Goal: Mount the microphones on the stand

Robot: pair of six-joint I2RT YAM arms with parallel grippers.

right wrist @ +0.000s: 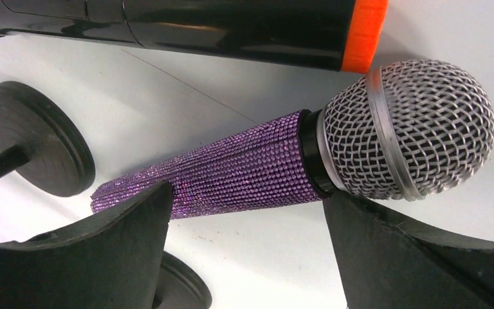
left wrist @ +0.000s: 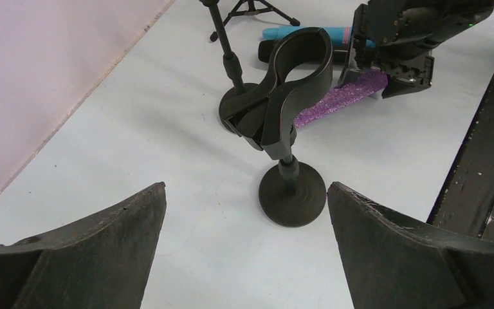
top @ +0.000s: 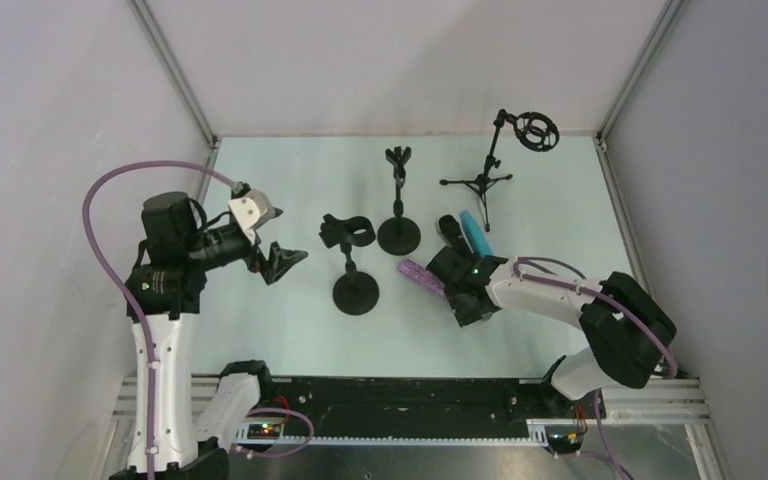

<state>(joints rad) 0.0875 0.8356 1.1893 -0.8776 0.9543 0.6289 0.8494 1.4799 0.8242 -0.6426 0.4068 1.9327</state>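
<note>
Purple rhinestones mark the target: the glittery microphone (right wrist: 251,167) lies flat on the pale worktop (top: 290,190), at 3 o'clock from the nearer clip stand (top: 352,265). The right end effector (right wrist: 247,192) sits low over it, fingers spread and pinching nothing. The handle runs almost from one fingertip to the other, so a sound pickup likely needs the wrist turned until the jaws cross the handle below the black collar, then a firm squeeze. The left end effector (left wrist: 246,187), also spread and empty, hovers at 9 o'clock of that stand. From above, the right end effector hides the mesh head and most of the black, orange-ended microphone (right wrist: 231,26). The teal microphone (top: 477,233) shows only partly at 12 o'clock. Whether the fingertips touch the worktop cannot be told.
</note>
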